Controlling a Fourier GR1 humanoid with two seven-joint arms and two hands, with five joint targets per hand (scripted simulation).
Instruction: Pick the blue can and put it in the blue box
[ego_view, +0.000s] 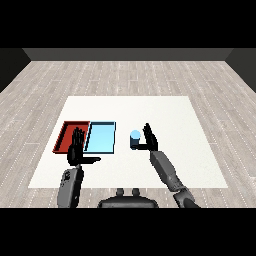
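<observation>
My right hand stands open just to the right of the blue can, fingers straight and raised, thumb reaching low toward the can's base; nothing is curled round it yet, though the thumb looks to be touching or nearly so. The can stands upright on the white table, apart from the blue tray on that tray's right side, outside its rim.

To do this well, I judge I should bring the palm flush against the can's side, curl fingers and thumb round its middle rather than its top, lift straight up to clear the tray's rim, carry it left and set it down inside the blue tray, not the red tray that lies beyond it.

My left hand is open too, fingers straight and spread, thumb out, near the front edges of both trays, holding nothing.

I can read no brand, label or writing on the can or trays.
</observation>
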